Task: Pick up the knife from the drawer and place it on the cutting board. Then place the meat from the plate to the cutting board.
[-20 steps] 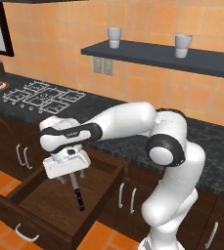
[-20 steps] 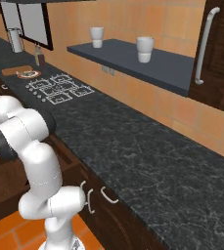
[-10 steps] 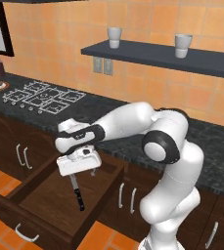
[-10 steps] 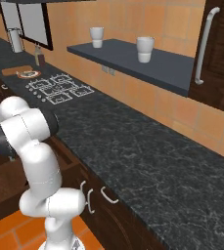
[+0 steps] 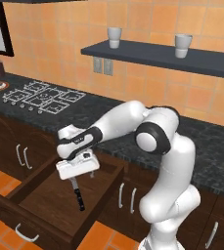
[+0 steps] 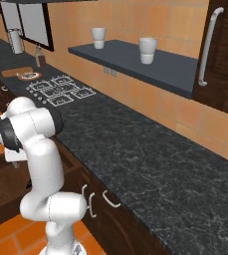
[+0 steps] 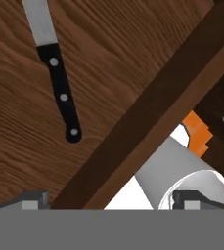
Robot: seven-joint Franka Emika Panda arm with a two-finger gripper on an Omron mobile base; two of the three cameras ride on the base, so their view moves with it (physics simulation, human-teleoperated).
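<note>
The gripper (image 5: 74, 181), jaws spread wide, hangs over the open drawer (image 5: 15, 205) above the knife (image 5: 78, 195).

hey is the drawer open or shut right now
Open. The drawer is pulled well out from the cabinets, its wooden inside exposed, and the knife lies flat on its bottom.

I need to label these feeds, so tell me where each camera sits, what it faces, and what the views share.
Left base view: behind-left of the arm, facing the open drawer, with the knife under the open tool.
Right base view: behind-right, looking along the counter; the white arm rises at lower left.
Hand view: on the hand, looking down at the knife on the drawer floor.
Shared: the left base and hand views both show knife and drawer.
</note>
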